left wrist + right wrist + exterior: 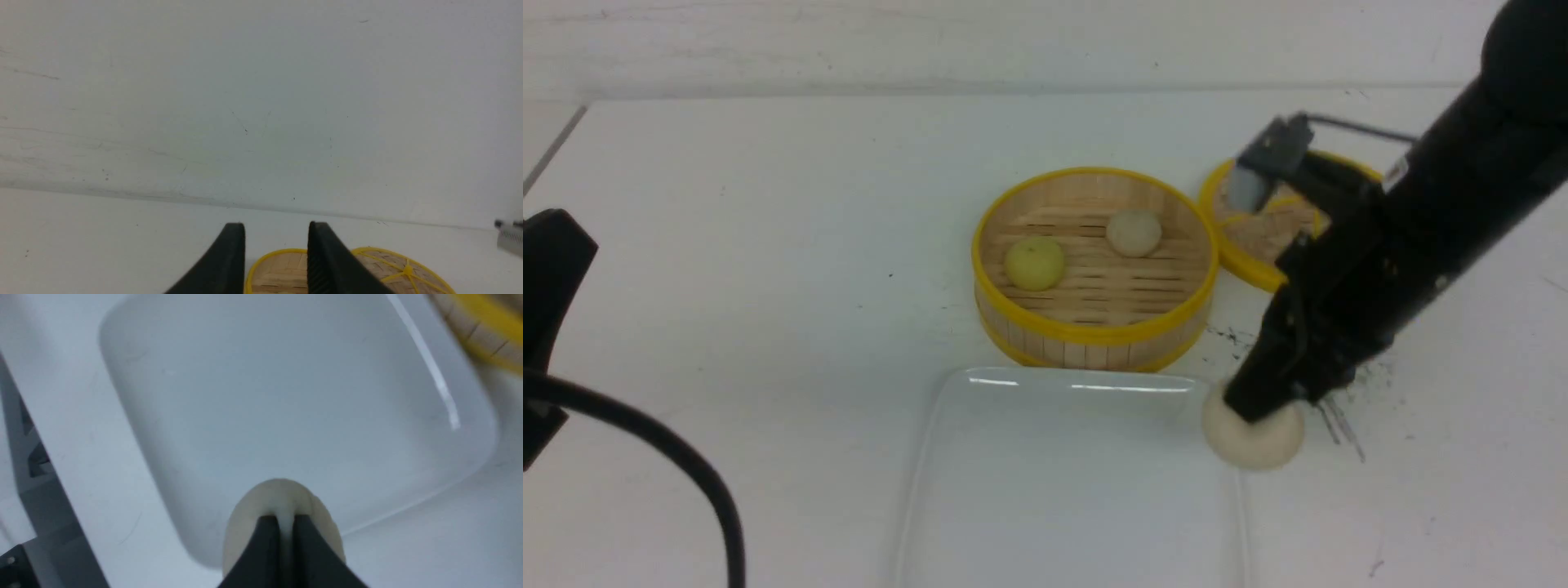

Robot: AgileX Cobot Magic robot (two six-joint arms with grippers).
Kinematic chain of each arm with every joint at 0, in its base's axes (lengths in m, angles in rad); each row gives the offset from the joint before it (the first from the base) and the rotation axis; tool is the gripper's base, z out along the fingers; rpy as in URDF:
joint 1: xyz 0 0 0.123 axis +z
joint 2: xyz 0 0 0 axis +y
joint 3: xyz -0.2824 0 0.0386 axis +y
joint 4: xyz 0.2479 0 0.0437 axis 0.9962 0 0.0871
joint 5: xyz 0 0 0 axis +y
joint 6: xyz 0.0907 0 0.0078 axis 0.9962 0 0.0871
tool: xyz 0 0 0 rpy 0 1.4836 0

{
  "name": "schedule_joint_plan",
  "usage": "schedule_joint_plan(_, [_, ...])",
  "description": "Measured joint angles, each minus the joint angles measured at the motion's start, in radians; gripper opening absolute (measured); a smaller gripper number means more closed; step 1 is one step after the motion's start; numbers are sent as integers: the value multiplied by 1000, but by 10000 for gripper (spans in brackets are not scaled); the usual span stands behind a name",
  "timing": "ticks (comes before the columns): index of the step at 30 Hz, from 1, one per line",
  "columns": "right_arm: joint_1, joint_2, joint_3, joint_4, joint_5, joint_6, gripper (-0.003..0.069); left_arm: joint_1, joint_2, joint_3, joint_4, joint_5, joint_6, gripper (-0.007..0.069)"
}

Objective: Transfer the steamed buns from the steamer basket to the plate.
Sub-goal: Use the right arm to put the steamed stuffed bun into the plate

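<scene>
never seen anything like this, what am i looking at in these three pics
It is a robot with two black arms, each ending in a two-fingered gripper. The front view looks forward from between the arms; the other two come from cameras on the wrists. On the white table sit a bamboo steamer basket holding a yellow-green bun and a beige bun, a woven lid beside it, and a white plate. The right gripper pinches an off-white bun at the plate's right edge. The left gripper is open and empty.
</scene>
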Motion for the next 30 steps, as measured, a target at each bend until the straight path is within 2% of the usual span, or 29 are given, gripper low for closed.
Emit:
schedule_joint_plan(1, [0, 0, 20, 6, -4, -10, 22, 0, 0, 0, 0, 0, 0, 251])
schedule_joint_plan(3, [6, 0, 139, 101, -55, -87, 22, 0, 0, 0, 0, 0, 0, 251])
schedule_joint_plan(4, [6, 0, 147, 101, -59, -93, 22, 0, 0, 0, 0, 0, 0, 251])
schedule_joint_plan(6, [35, 0, 242, 186, -110, -185, 22, 0, 0, 0, 0, 0, 0, 251])
schedule_joint_plan(10, [98, 0, 304, 257, -185, -258, 22, 0, 0, 0, 0, 0, 0, 251])
schedule_joint_plan(14, [158, 1, 316, 264, -276, -285, 24, 0, 0, 0, 0, 0, 0, 251])
schedule_joint_plan(19, [177, 21, 316, 257, -362, -302, 24, 0, 0, 0, 0, -2, 0, 251])
schedule_joint_plan(30, [178, 49, 316, 232, -373, -302, 24, 0, 0, 0, 0, -24, 0, 251])
